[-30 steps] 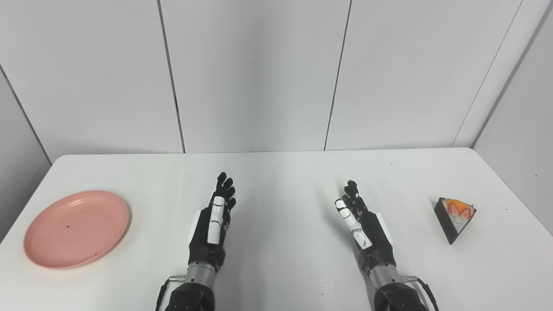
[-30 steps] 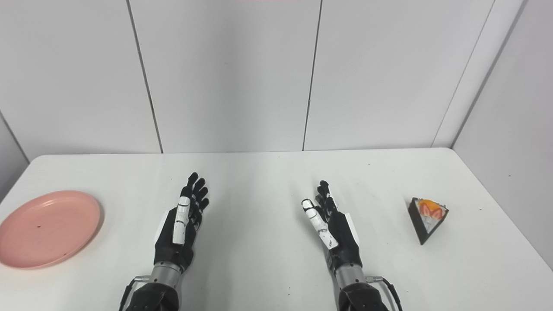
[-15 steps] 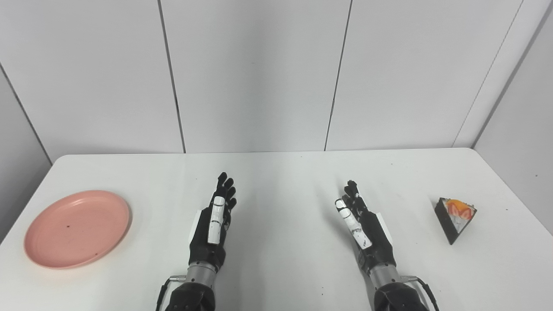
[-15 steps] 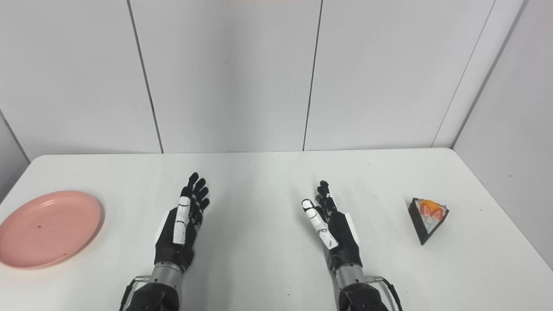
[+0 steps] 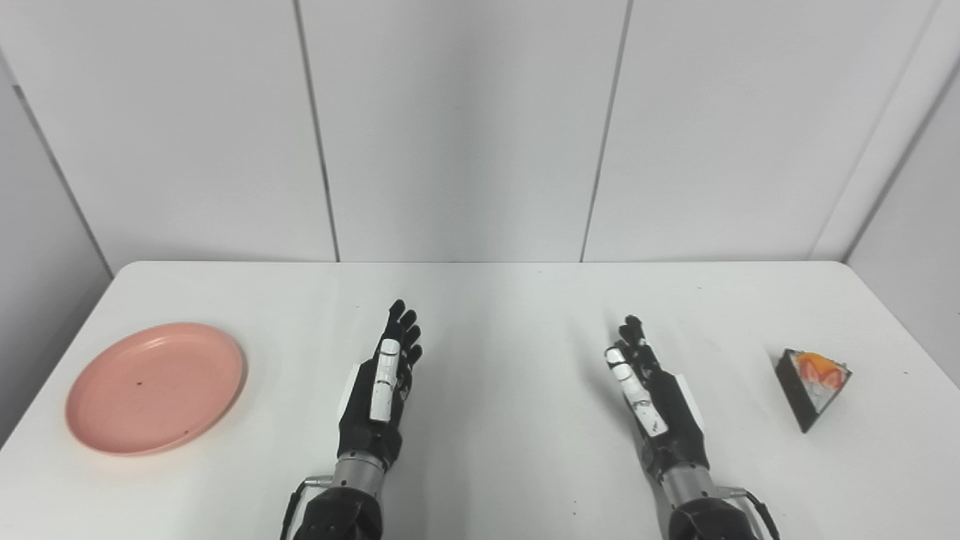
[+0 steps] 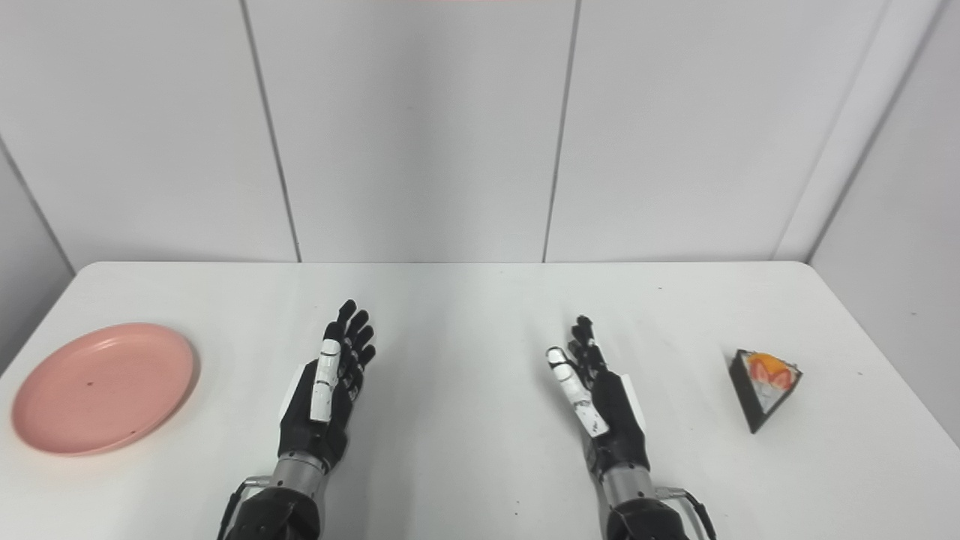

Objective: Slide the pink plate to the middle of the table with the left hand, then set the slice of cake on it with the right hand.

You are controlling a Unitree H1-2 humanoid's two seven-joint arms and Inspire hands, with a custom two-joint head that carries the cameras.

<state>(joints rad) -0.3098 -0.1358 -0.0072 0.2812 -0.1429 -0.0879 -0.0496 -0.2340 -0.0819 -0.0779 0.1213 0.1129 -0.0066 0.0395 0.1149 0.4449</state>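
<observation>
The pink plate [image 5: 156, 388] lies flat near the table's left edge. A wedge of cake [image 5: 812, 379] with dark sides and orange fruit on top sits at the far right. My left hand [image 5: 381, 397] rests open in the near middle-left, fingers stretched forward, well to the right of the plate. My right hand [image 5: 657, 403] is open too, fingers extended, a good way left of the cake. Neither hand touches anything.
The white table [image 5: 495, 315] ends at a pale panelled wall behind. Its left edge runs close to the plate, and its right edge lies just beyond the cake. Bare tabletop lies between the two hands.
The whole picture has shifted a little right, so the camera moved. Plate, cake and both hands keep their places on the table.
</observation>
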